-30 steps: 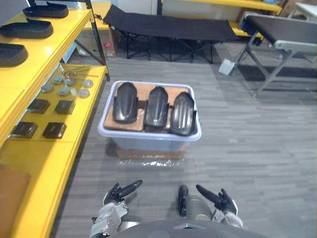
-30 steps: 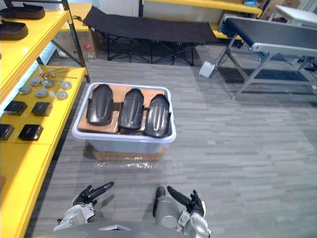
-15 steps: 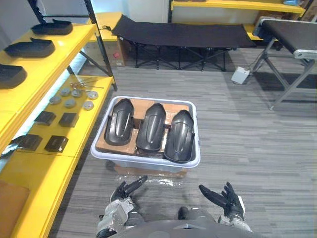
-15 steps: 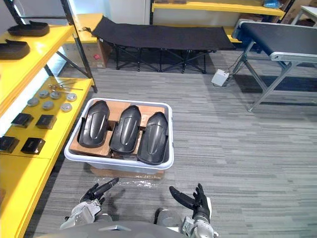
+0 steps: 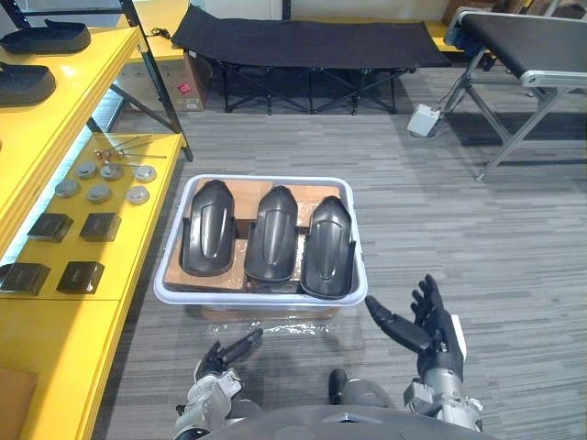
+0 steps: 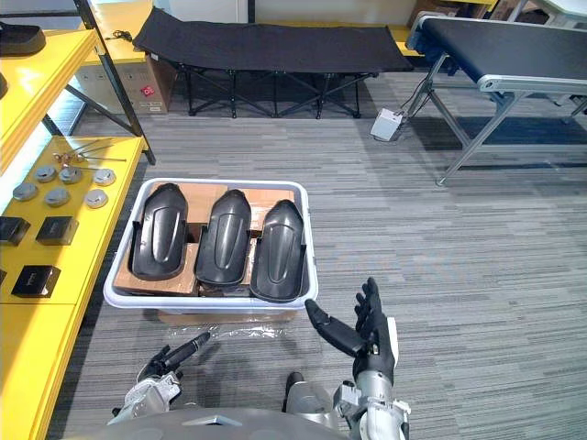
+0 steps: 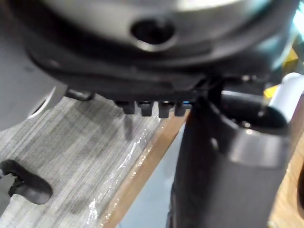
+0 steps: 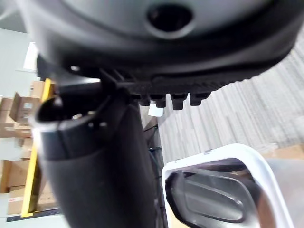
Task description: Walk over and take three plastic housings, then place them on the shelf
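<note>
Three black plastic housings lie side by side on cardboard boxes in a white bin (image 5: pixel 264 298) on the floor: the left housing (image 5: pixel 209 237), the middle housing (image 5: pixel 271 232) and the right housing (image 5: pixel 329 244). My right hand (image 5: pixel 431 326) is raised, open with straight fingers, just off the bin's near right corner and apart from it. My left hand (image 5: pixel 220 359) hangs low in front of the bin's near edge, open, touching nothing. In the right wrist view one housing (image 8: pixel 209 199) shows inside the bin. More black housings (image 5: pixel 44 37) rest on the yellow shelf's upper level.
A yellow shelf (image 5: pixel 64 312) runs along the left, its lower level carrying metal discs (image 5: pixel 98 192) and small black blocks (image 5: pixel 48 226). A black cot (image 5: pixel 307 41) stands behind the bin, a conveyor on grey legs (image 5: pixel 523 64) at the far right. Grey floor lies open to the right.
The camera has come closer to the bin and shifted. My right hand has risen and moved forward beside the bin's near right corner. The left hand stays low.
</note>
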